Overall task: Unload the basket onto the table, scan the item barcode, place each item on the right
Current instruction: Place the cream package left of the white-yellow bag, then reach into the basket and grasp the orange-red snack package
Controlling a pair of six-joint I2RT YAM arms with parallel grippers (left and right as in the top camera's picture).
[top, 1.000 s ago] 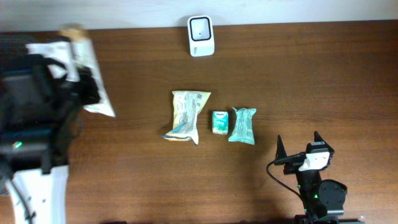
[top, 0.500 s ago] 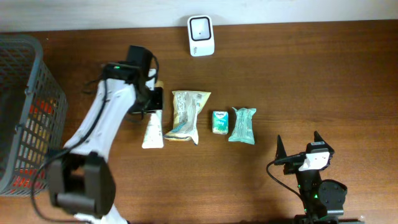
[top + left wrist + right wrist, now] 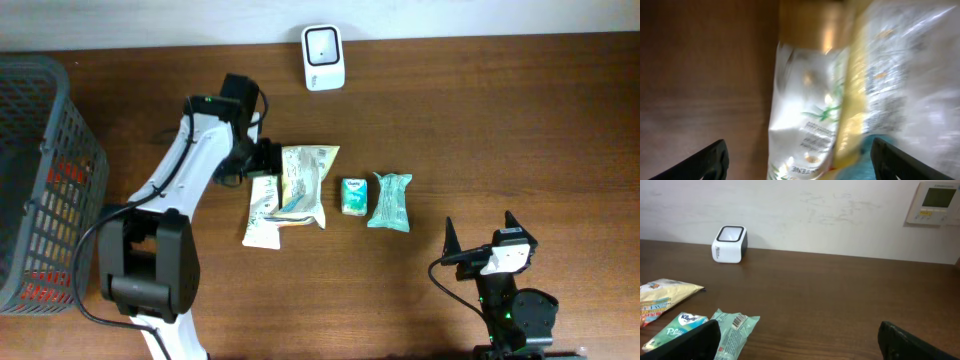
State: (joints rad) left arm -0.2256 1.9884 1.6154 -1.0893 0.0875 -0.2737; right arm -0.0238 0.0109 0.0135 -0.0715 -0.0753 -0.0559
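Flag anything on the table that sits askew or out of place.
The white pouch lies tilted, its long edge crowding the crinkled yellow bag. The two touch or overlap, while the tissue pack and green packet sit squarely in the row. Nothing looks spilled or torn.

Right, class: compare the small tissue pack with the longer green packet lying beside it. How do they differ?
Size: the tissue pack is short and blocky; the green packet is longer. Colour: the tissue pack is a deeper green; the green packet is paler, nearer teal. Print: the tissue pack carries a white logo; the green packet shows a barcode patch. Both lie side by side on the table.
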